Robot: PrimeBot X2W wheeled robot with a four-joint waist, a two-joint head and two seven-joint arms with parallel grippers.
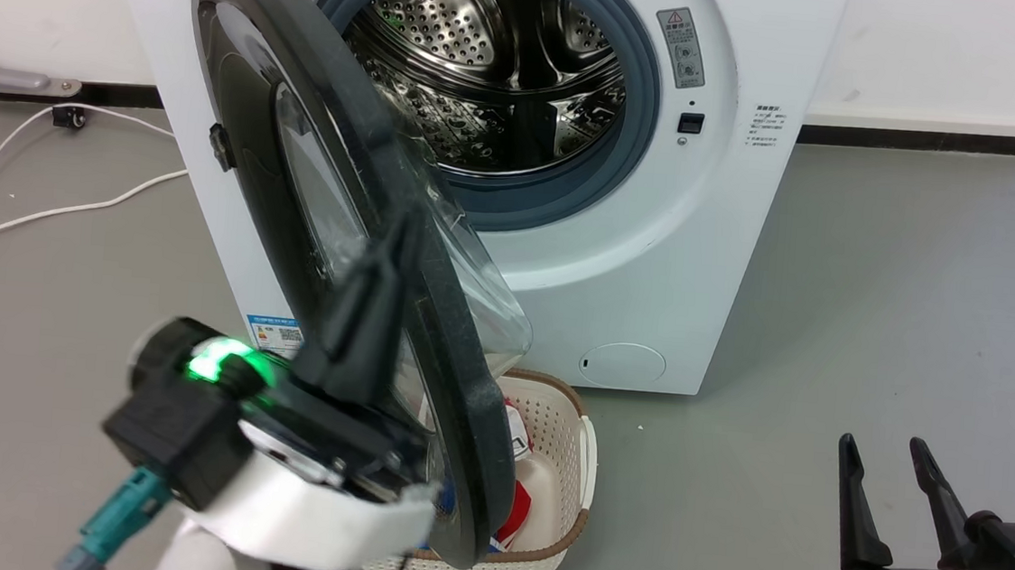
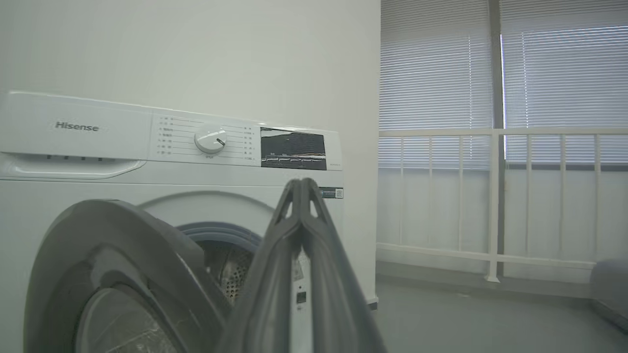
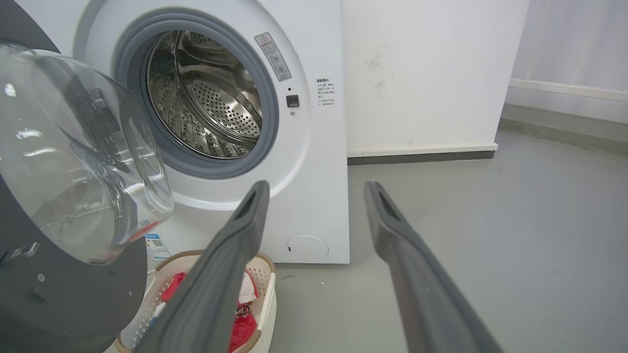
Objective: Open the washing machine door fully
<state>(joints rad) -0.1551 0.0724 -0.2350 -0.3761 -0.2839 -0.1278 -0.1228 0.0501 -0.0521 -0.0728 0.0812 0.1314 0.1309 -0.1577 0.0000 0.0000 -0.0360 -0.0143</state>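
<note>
The white washing machine (image 1: 728, 248) stands with its round black door (image 1: 240, 110) swung out to about a right angle, edge towards me, the clear glass bowl (image 3: 73, 147) bulging to the right. The steel drum (image 1: 497, 67) is exposed. My left gripper (image 1: 399, 222) points up along the door's rim at its free edge, fingers pressed together with nothing between them. In the left wrist view the door (image 2: 122, 245) lies just left of the left gripper (image 2: 301, 184). My right gripper (image 1: 897, 452) hangs open low at the right, away from the machine, and looks at the machine's lower right edge and the floor between its fingertips (image 3: 316, 189).
A cream laundry basket (image 1: 586, 454) with red and white clothes sits on the floor under the open door, also seen as the basket (image 3: 267, 274). A white cable (image 1: 51, 213) runs over the grey floor at the left. A white railing (image 2: 490, 196) stands off to the right.
</note>
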